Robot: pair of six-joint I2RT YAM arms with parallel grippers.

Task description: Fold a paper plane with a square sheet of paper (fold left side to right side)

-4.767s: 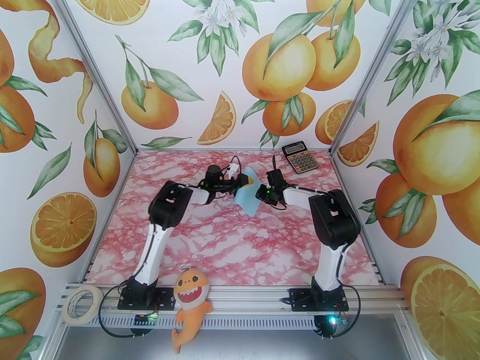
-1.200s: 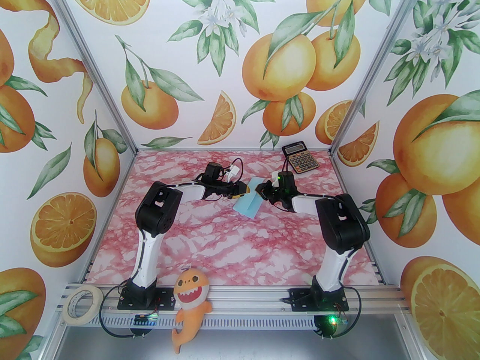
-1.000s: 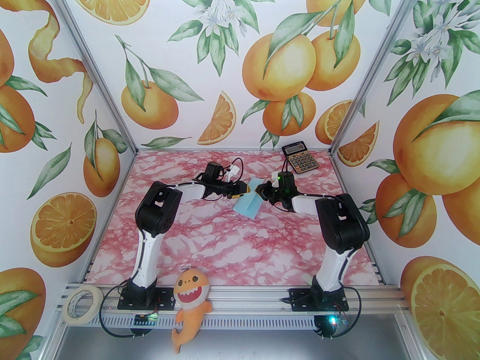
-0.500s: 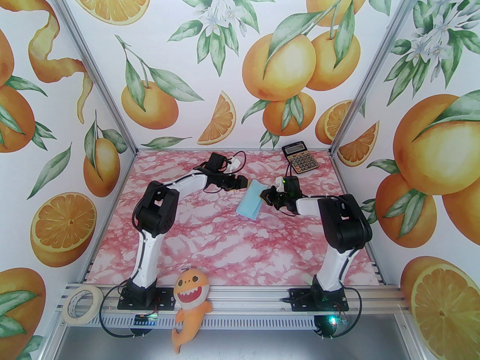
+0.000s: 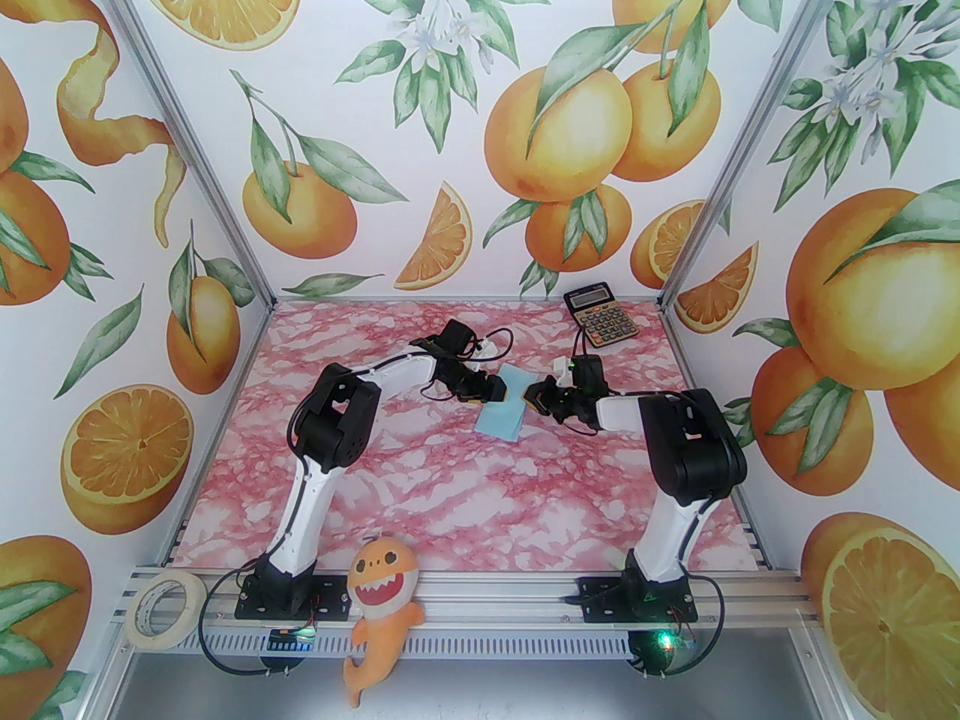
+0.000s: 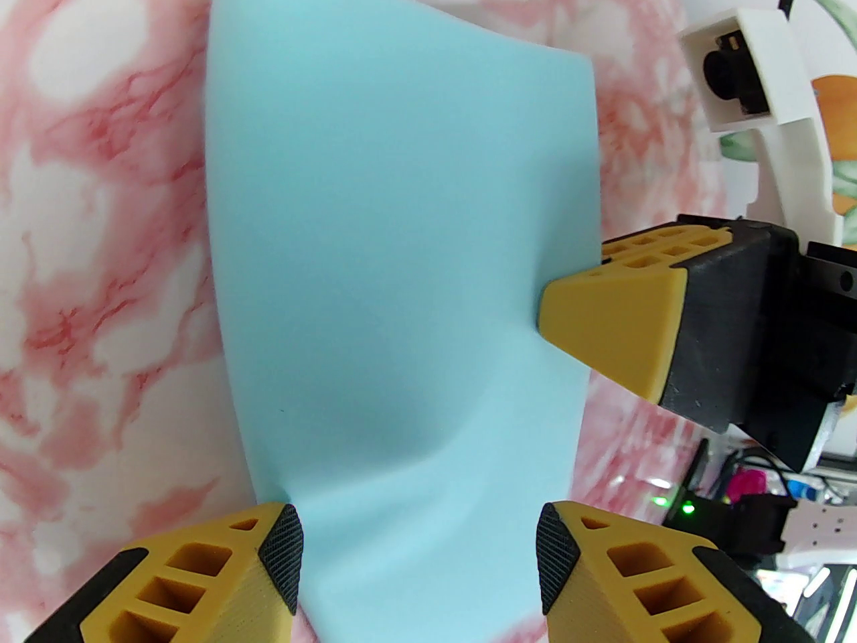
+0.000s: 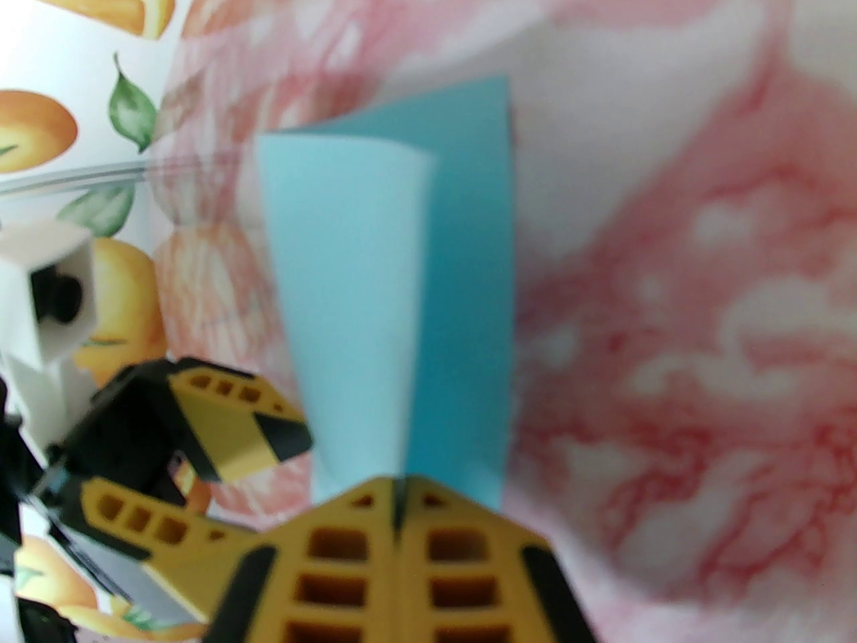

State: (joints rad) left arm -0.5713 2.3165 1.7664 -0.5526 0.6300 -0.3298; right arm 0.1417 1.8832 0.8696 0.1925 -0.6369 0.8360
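The square sheet of paper is pale light-blue and folded over on itself, with two layers showing in the right wrist view. It rests low over the pink marbled table in the middle. My right gripper is shut on its right edge, its yellow fingertips pinching the paper where it buckles. My left gripper stands at the sheet's left edge. Its fingers are open and straddle the near end of the paper. From the right wrist, the right gripper is closed on both layers.
A black-and-gold calculator lies at the back right of the table. A roll of tape and an orange plush toy sit on the front rail. Printed walls close in three sides.
My left arm has swung right and down onto the paper's left end, its jaws narrowing. The right gripper has drawn the paper slightly nearer and lower, still shut.
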